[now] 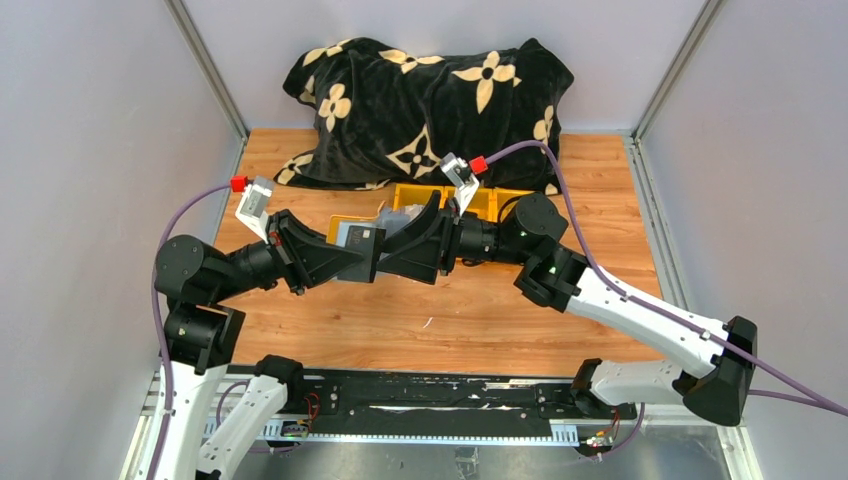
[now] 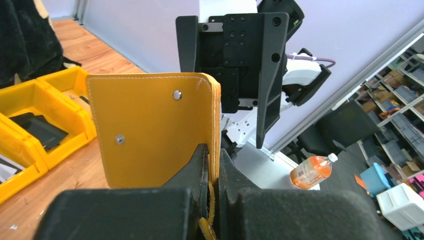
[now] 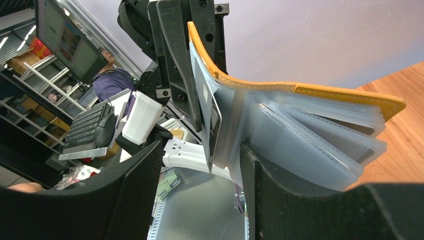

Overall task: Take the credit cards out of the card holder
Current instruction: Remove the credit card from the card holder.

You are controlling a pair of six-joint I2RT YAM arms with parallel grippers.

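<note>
Left claw (image 2: pixel 212 151) clenched on yellow card holder (image 2: pixel 150 135) | right claw (image 3: pixel 200 147) released, beside its clear pockets (image 3: pixel 310 135)

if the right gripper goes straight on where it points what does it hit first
The right gripper would likely meet the card holder first, its pockets at the open fingertips; the left gripper lies behind.

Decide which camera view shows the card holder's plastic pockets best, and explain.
Right wrist: the pockets fan out close up. Left wrist shows only the yellow flap from outside; the top view shows the card holder small, pockets indistinct.
</note>
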